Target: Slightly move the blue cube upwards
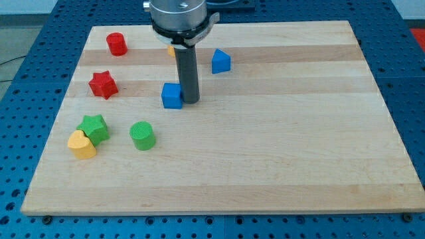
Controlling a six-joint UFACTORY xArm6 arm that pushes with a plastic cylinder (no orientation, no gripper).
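My tip (190,101) sits touching, or just beside, the right face of the small blue plastic cube (172,95), left of centre in the pale wooden board's (279,166) upper half. It's a bare rod, gripping nothing. This looks like positioning: next I'd swing below the cube, then nudge toward the top edge.

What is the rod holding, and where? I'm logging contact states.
Nothing is held. My tip only stands against the right side of the blue cube, on the wooden board.
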